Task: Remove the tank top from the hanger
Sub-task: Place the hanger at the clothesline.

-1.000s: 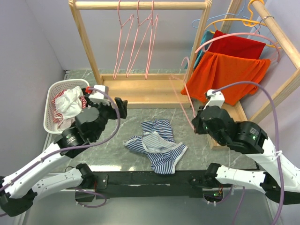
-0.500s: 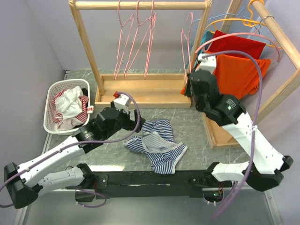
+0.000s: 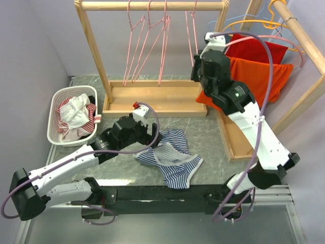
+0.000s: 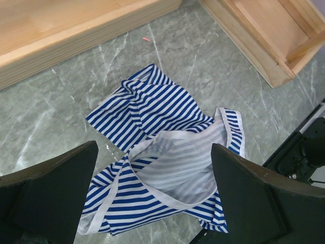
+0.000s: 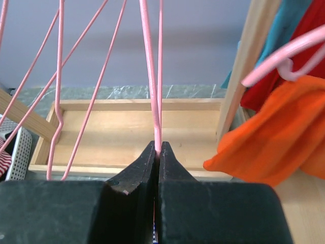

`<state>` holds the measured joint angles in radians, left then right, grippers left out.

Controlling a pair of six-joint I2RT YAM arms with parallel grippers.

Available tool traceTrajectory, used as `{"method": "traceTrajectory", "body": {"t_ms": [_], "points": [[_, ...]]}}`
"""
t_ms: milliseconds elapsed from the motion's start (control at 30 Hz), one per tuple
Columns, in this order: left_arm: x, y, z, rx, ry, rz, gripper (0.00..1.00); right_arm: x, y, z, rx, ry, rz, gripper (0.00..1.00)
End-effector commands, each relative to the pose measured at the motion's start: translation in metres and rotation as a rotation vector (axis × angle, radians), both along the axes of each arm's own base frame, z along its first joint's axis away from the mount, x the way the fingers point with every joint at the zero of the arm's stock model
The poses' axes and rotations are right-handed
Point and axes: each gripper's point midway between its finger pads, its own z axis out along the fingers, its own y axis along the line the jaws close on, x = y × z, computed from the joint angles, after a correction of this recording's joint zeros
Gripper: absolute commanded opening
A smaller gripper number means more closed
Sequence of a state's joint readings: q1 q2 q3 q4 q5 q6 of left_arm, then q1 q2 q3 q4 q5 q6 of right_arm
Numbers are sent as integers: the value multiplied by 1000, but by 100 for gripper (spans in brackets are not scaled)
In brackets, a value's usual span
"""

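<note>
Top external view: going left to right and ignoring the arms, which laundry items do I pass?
white laundry basket holding clothes → blue-striped tank top lying on the table → orange garment hanging on the right-hand rack

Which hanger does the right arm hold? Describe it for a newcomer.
Find the wooden rack at the back of the table. Of the pink wire hangers along its top bar, take the rightmost hanger, beside the right post. Only this one is pinched by the right end effector.
</note>
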<state>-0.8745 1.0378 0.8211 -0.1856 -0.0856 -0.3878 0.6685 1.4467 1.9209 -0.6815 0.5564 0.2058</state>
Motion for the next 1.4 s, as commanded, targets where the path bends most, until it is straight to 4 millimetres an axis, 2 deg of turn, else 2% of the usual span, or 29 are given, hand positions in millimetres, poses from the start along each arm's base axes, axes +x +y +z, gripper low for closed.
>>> {"method": "traceTrajectory", "body": {"t_ms": [0,100,300,333,400,433,500,533,733,800,833,867,933,1000,1133,1233,1367], "points": [[-2,-13,10,-56,-15,-44,99,20,6,12,19,-28,23,0],[-3,-13,5,-48,-8,-49,99,36,10,4,9,-7,19,0],[-4,-12,-6,-30,13,-47,99,46,13,-4,16,7,30,0],[-4,-13,-8,-28,15,-48,100,46,15,-10,16,21,34,0],[-5,-14,-9,-28,21,-56,99,42,13,-11,22,22,37,0],[-5,-14,-10,-28,22,-58,99,42,14,-21,16,40,39,0],[-6,-16,-12,-25,28,-65,99,34,11,-18,38,28,49,0],[-5,-16,-14,-21,31,-67,99,33,12,-26,36,43,52,0],[-3,-20,-16,-8,31,-75,99,20,5,-32,43,56,56,0],[-1,-22,-15,-10,28,-76,99,17,5,-32,39,58,65,17],[0,-23,-17,-5,32,-76,99,16,4,-32,36,58,67,35],[-1,-24,-16,-8,36,-77,99,14,3,-30,40,51,67,63],[6,-20,-23,10,41,-28,100,6,1,-22,47,31,89,78],[10,-18,-30,21,67,8,99,-6,-2,-12,63,17,104,86],[10,-29,-59,82,134,-29,100,-26,-8,-9,70,13,119,100],[2,-42,-76,110,175,-78,99,-40,-15,-7,90,1,124,100],[-21,-63,-97,144,253,-202,99,-56,-24,-4,121,-18,128,100]]}}
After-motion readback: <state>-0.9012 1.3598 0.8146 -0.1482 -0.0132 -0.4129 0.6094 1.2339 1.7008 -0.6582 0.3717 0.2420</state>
